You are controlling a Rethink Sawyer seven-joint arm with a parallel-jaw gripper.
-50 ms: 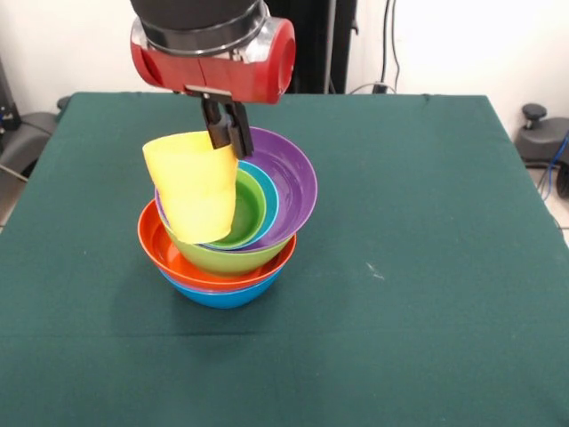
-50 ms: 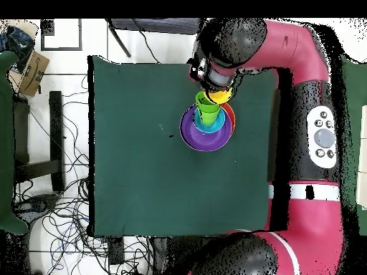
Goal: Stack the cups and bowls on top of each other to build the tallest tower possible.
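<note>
The tower stands left of the table's middle: a blue bowl (image 1: 227,295) at the bottom, then an orange bowl (image 1: 163,247), a lime green bowl (image 1: 227,258) and a tilted purple bowl (image 1: 295,182). Inside the purple bowl a small cyan bowl (image 1: 272,197) holds a light green cup (image 1: 247,210) that leans toward the camera. My gripper (image 1: 228,140) is shut on the rim of a pale yellow cup (image 1: 193,191), which hangs tilted over the tower's left side. From overhead I see the purple bowl (image 2: 201,134), the green cup (image 2: 206,107) and a bit of the yellow cup (image 2: 219,95) under the arm's head.
The dark green table (image 1: 427,267) spreads wide around the tower. The red arm (image 2: 315,136) runs along the table's right edge in the overhead view. Cables and a cardboard box (image 2: 32,68) lie on the floor beyond the table's left edge.
</note>
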